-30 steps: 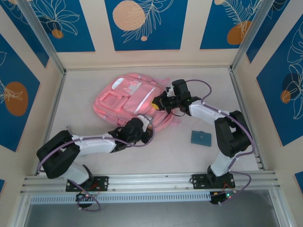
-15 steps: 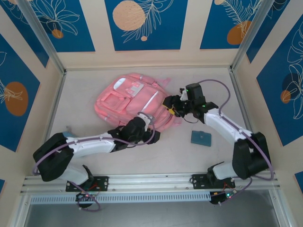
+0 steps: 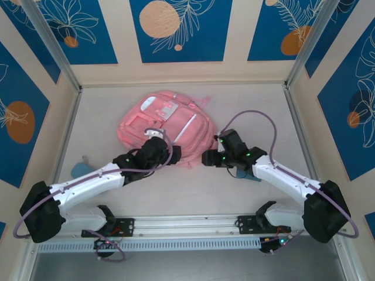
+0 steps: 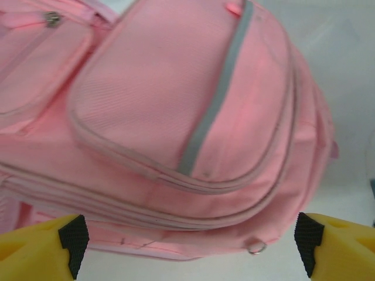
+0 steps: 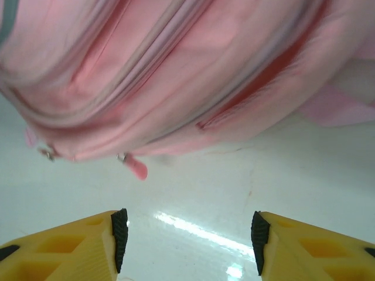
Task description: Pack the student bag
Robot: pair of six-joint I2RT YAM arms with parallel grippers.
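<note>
Two-handed job, probably: bag [image 3: 170,126] soft, floppy, light. Best pinched by zipper tab [image 5: 138,168] or a fold. Left jaws wide, right jaws parted, both empty.

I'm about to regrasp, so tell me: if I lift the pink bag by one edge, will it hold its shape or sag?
Likely floppy: the student bag is soft fabric lying slumped flat on the table, so a lifted edge would probably sag. Pushed, it may bunch rather than slide cleanly. Its zipper pull dangles loose and could snag.
</note>
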